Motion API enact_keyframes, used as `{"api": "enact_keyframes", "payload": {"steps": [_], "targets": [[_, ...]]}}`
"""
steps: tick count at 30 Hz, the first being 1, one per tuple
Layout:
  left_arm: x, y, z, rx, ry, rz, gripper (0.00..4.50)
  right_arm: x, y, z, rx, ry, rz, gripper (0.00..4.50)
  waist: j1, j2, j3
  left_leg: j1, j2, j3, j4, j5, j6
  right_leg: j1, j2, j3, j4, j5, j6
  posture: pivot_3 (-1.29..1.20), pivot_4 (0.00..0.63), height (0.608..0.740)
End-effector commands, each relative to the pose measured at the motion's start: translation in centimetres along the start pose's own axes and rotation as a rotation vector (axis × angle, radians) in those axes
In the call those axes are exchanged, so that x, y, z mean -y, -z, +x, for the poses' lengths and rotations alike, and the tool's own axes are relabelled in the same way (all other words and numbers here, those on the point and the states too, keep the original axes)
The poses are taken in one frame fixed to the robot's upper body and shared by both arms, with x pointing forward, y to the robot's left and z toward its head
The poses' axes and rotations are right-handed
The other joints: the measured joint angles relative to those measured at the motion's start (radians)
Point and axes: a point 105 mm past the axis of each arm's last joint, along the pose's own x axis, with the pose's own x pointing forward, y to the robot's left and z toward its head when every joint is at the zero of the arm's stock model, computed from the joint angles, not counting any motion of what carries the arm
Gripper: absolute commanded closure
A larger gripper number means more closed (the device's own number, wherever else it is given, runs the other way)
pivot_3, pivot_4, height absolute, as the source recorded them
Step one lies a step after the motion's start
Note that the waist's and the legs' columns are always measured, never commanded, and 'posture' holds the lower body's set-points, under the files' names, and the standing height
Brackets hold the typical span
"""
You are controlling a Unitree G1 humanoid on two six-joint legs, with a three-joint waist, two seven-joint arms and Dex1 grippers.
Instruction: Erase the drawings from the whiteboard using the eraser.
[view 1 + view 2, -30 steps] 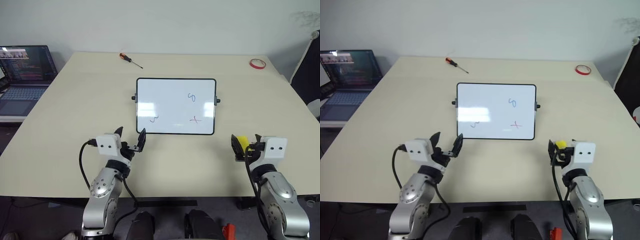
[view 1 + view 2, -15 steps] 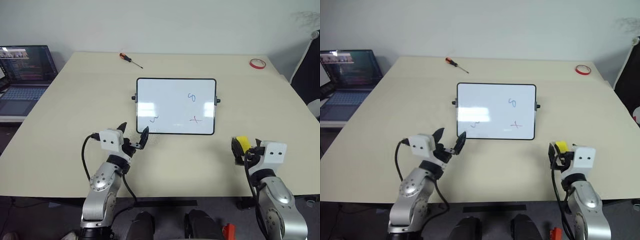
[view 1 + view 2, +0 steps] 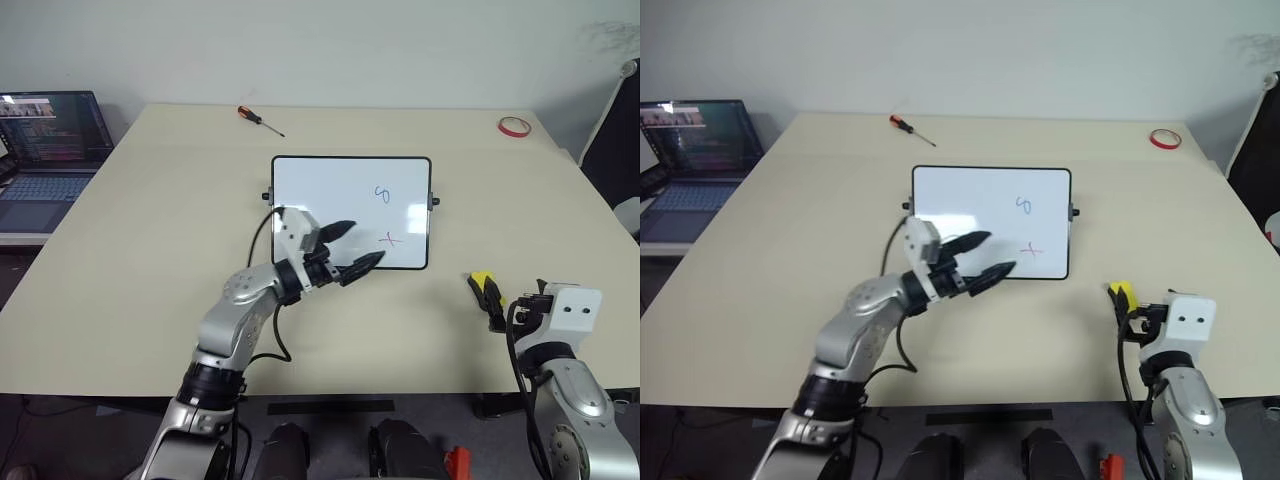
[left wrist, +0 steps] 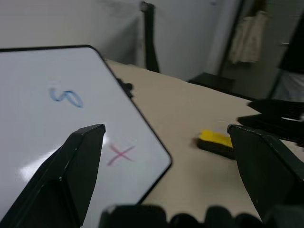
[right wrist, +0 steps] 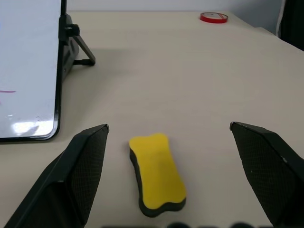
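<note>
The yellow eraser [image 5: 156, 173] lies on the desk [image 3: 150, 250], in front of the wide-open right gripper [image 5: 178, 190]. The left gripper [image 3: 352, 252], fingers apart, hovers in front of the whiteboard [image 3: 330, 190].

Even, bright overhead light; soft shadows. Glare patch on whiteboard [image 3: 350, 212] lower left. Left wrist view a little blurred in the background; fingers [image 4: 71, 171] sharp.
</note>
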Motion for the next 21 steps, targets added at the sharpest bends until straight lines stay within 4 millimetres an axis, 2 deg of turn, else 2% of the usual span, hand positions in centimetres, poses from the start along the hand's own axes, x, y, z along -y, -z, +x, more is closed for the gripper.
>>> {"api": "enact_keyframes", "payload": {"steps": [1, 8, 16, 21], "targets": [[1.7, 0.6, 1.3, -0.05, 0.173, 0.025, 0.0, 0.2, -1.3, -0.3, 0.028, 0.01, -0.009, 0.02, 0.001, 0.0, 0.0, 0.0, 0.0, 0.0, 0.0, 0.0, 0.0, 0.0, 0.0, 0.0, 0.0, 0.0, 0.0, 0.0, 0.15, 0.74], [2.1, 1.4, 2.4, -0.145, 0.331, 0.101, 0.0, 0.0, -0.3, 0.1, -0.037, -0.016, 0.037, 0.02, 0.001, 0.0, 0.0, 0.0, 0.0, 0.0, 0.0, 0.0, 0.0, 0.0, 0.0, 0.0, 0.0, 0.0, 0.0, 0.0, 0.15, 0.74], [1.8, 0.7, 3.5, -0.136, 0.358, 0.138, 0.0, 0.3, 1.2, 1.6, -0.113, -0.054, 0.095, 0.02, 0.001, 0.0, 0.0, -0.001, 0.0, 0.0, 0.0, 0.0, 0.0, 0.0, 0.0, 0.0, -0.001, 0.0, 0.0, 0.0, 0.15, 0.74], [2.1, 1.3, 2.9, -0.156, 0.361, 0.146, 0.0, 0.7, 1.6, 2.5, -0.126, -0.063, 0.095, 0.02, 0.001, 0.001, 0.0, -0.001, 0.0, 0.0, 0.0, 0.0, 0.001, 0.0, 0.0, 0.0, 0.0, 0.0, 0.0, 0.0, 0.15, 0.74]]}}
